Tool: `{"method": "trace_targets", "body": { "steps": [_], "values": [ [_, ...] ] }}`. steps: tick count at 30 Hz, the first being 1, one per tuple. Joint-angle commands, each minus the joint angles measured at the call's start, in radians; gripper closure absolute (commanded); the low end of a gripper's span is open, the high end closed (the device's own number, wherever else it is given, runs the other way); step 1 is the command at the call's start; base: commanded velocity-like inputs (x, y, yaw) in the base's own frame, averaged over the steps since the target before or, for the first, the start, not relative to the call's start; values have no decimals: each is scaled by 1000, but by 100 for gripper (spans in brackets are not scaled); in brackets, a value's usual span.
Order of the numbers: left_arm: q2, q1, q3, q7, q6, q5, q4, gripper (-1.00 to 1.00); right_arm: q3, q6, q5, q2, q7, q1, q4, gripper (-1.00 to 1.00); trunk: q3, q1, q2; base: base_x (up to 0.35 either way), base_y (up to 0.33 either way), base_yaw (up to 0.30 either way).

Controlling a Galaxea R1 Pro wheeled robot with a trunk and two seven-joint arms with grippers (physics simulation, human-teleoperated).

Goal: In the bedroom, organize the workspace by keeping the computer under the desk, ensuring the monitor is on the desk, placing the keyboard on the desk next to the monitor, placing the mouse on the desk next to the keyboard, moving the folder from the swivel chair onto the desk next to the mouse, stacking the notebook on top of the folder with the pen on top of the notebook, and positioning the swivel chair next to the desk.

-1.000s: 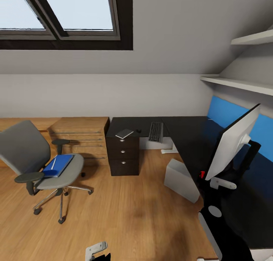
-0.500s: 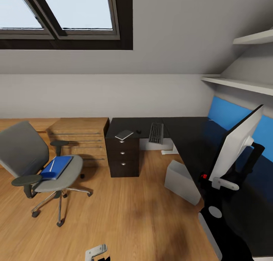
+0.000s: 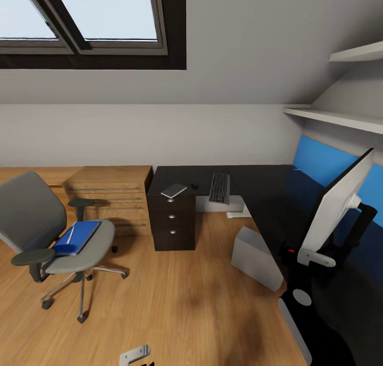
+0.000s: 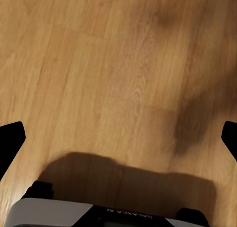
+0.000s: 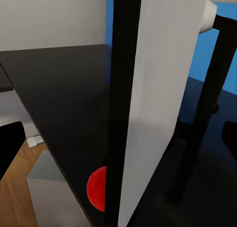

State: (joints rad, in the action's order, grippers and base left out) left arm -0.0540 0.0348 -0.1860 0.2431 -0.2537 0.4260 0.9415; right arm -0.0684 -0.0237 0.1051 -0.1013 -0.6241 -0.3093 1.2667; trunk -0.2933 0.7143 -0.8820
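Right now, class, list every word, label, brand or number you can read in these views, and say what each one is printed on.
Only one piece of text can be quoted.
Lettering on the grey housing of the left claw: upside down, cut by the picture's edge, partly legible as 'GALAXEA A…'.
Key legends on the keyboard: too small to read.
Folder and notebook: no print visible.

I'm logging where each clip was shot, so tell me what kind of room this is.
Most likely an attic room used as a home office: a skylight is set in a sloped ceiling, an L-shaped black desk carries a keyboard and monitor, and a swivel chair stands on the wood floor.
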Motion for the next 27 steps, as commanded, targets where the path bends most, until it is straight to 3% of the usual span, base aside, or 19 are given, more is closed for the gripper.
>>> {"method": "trace_targets", "body": {
  "steps": [1, 15, 27],
  "values": [
    [0, 0, -3, 8, -3, 10, 2, -100, -4, -2, 10, -1, -6, -1, 1, -100, -1, 0, -1, 15, 0, -4],
    [0, 0, -3, 8, -1, 11, 2, -100, -2, -2, 10, -3, -6, -1, 2, -100, -1, 0, -1, 2, 0, -178],
    [1, 0, -4, 8, 1, 11, 2, -100, -2, -2, 10, -2, -6, -1, 2, -100, -1, 0, -1, 81, 30, -19]
  ]
}}
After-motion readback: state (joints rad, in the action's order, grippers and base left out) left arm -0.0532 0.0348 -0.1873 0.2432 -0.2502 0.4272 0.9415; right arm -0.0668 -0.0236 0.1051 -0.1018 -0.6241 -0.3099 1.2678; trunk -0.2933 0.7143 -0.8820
